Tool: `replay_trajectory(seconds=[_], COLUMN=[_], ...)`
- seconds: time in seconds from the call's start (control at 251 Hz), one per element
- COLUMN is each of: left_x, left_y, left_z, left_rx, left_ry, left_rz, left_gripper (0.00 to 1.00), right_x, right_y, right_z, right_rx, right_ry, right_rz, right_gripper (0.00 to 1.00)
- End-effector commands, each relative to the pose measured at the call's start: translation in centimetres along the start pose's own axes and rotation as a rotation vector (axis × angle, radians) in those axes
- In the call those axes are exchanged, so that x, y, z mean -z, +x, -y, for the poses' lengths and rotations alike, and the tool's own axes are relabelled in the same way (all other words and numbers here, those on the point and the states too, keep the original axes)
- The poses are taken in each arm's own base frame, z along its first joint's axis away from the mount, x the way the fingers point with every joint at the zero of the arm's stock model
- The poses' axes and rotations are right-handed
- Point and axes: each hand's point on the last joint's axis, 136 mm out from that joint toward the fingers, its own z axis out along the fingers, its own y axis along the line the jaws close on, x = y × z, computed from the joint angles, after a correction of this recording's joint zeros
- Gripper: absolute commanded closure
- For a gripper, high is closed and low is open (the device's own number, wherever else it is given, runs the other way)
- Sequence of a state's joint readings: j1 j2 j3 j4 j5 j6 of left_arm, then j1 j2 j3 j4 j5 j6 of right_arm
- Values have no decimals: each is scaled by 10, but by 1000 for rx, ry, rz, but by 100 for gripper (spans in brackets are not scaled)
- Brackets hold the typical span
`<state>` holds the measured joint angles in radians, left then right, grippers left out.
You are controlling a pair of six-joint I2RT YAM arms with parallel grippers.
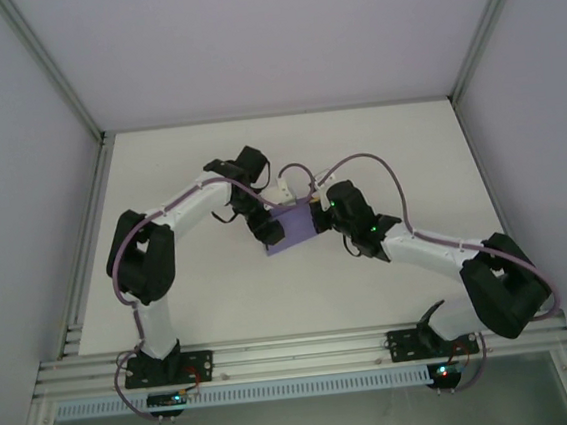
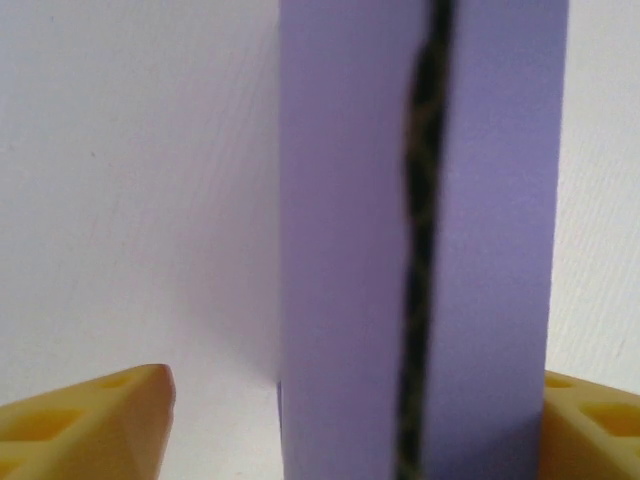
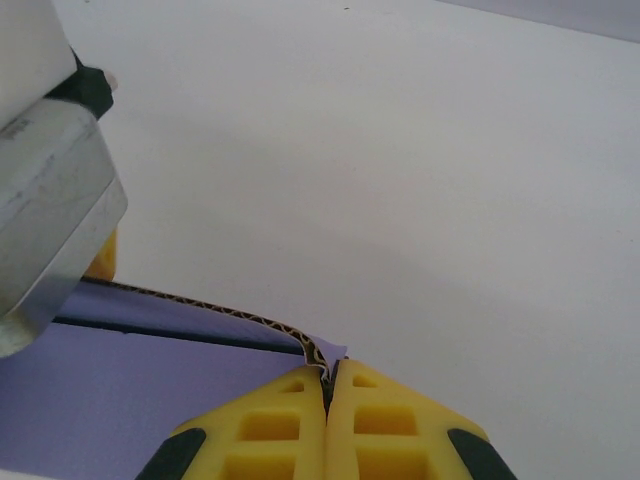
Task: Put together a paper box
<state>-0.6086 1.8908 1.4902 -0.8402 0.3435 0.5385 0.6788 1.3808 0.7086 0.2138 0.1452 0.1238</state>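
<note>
**Right jaws pin a corner; left jaws straddle the box, released**

The white matte bench (image 1: 160,184) carries the work at the middle of the overhead frame, where the left arm (image 1: 142,256) and right arm (image 1: 438,253) bend inward to meet. Between their tips, just left of centre, sits the paper box (image 1: 290,228), a small flat lavender rectangle. I cannot tell whether it lies fully flat. It is thin corrugated card with smooth purple faces and a brown fluted core along the cut edges. In the left wrist view it stands as a tall band up the middle of the frame. A dark wavy seam splits it where two layers do not quite meet, probably a flap not yet seated.

The right jaws are clenched on a corner of the card at the bottom centre of the right wrist view. The yellow fingers (image 3: 260,430) press together with the edge between them, likely to anchor the box. The left jaws stand spread and released. One yellow pad (image 2: 90,420) sits at lower left, apart from the card, and the other is just beside it at lower right. Both pads are moulded with rectangular pockets.
</note>
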Motion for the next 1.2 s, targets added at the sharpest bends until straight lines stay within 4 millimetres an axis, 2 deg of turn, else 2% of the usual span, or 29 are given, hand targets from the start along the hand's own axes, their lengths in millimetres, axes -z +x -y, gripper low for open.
replay_trajectory(seconds=[0.0, 0.124, 0.224, 0.375, 0.467, 0.535, 0.579, 0.643, 0.698, 0.746, 0.87, 0.93, 1.094, 1.197], left_x=[38, 60, 82, 98, 96, 92, 90, 88, 89, 88, 85, 85, 89, 85], left_y=[-42, -42, -32, 1, 21, 33, 40, 46, 51, 54, 61, 63, 65, 62], left_z=[0, -8, -18, -21, -8, 1, 8, 20, 25, 26, 25, 26, 23, 22], left_rx=[-43, 21, 126, 340, 477, 541, 569, 581, 601, 625, 678, 685, 679, 676], left_ry=[-70, -179, -305, -416, -396, -405, -416, -421, -433, -436, -451, -451, -476, -465], left_rz=[169, 213, 246, 237, 215, 194, 175, 156, 149, 142, 127, 126, 143, 149], left_gripper=[0, 0, 0, 0, 0, 8, 18, 20, 28, 31, 50, 54, 55, 62], right_x=[3, 4, 5, 8, 9, 10, 11, 12, 12, 13, 12, 13, 15, 15], right_y=[73, 72, 71, 68, 67, 68, 69, 69, 70, 70, 70, 72, 71, 72], right_z=[-17, -16, -16, -19, -17, -16, -16, -17, -19, -21, -26, -27, -29, -31], right_rx=[45, 54, 59, 72, 84, 100, 112, 130, 140, 144, 123, 118, 125, 122], right_ry=[-52, -17, 7, 48, 93, 125, 143, 168, 180, 187, 180, 178, 169, 164], right_rz=[-250, -245, -252, -266, -276, -285, -292, -303, -313, -315, -317, -325, -330, -336], right_gripper=[100, 100, 100, 100, 100, 100, 100, 100, 100, 100, 100, 100, 100, 100])
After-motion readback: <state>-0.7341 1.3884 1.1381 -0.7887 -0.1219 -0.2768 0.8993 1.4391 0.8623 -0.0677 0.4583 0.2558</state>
